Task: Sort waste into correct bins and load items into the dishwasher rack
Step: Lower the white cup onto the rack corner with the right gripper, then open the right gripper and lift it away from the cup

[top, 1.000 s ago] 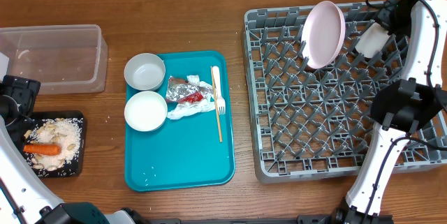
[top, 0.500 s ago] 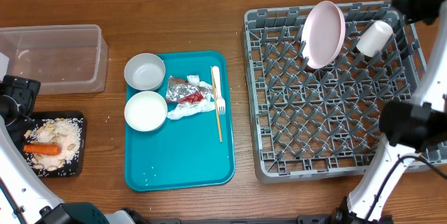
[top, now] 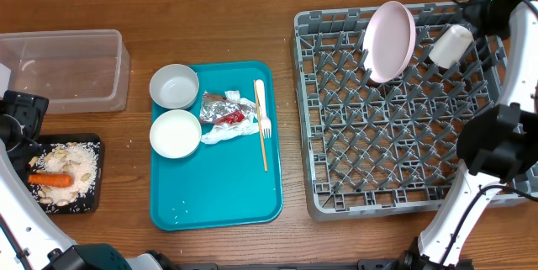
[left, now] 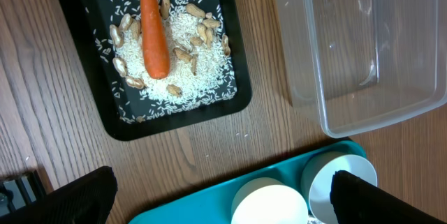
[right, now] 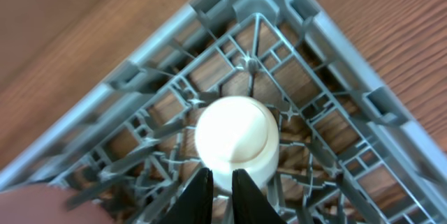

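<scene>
The small white cup [top: 450,45] lies on the pegs in the far right corner of the grey dishwasher rack [top: 395,135], beside the standing white-pink plate [top: 391,40]. My right gripper [top: 477,7] hovers just past the cup [right: 234,137]; its jaws [right: 222,176] are nearly together with nothing between them. My left gripper [left: 223,182] is wide open and empty above the table between the black tray [left: 84,77] and the two bowls. The carrot [left: 154,28], nuts and rice lie in that tray. Two white bowls [top: 174,86] [top: 175,133], the foil wrapper [top: 223,110], a napkin [top: 227,129] and the fork [top: 262,119] lie on the teal tray [top: 227,186].
The clear tub [top: 63,68] stands at the far left behind the black tray [top: 84,203]. The right arm's base and links rise along the rack's right edge.
My right gripper has risen a little toward the far right corner; the cup stays lying in the rack. The left arm has not moved.
</scene>
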You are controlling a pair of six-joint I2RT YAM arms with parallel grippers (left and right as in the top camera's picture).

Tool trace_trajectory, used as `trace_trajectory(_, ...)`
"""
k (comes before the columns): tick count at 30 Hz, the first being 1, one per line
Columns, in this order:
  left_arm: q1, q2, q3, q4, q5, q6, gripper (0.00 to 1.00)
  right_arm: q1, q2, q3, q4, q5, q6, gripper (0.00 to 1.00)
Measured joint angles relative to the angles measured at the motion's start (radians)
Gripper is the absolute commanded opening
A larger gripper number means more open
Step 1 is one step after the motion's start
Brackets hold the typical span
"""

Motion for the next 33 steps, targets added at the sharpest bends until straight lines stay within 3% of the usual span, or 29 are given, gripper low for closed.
trace_trajectory(5, 0.0, 0.0, 0.0, 0.0, 0.0, 0.0, 1.0, 0.0, 0.01, -0.075, 0.052, 0.003, 0.0, 0.13)
trace_trajectory(20, 0.0, 0.0, 0.0, 0.0, 0.0, 0.0, 1.0, 0.0, 0.01, -0.079, 0.068, 0.006, 0.0, 0.13)
trace_trajectory(33, 0.0, 0.0, 0.0, 0.0, 0.0, 0.0, 1.0, 0.0, 0.01, -0.141, 0.094, 0.007, 0.0, 0.08)
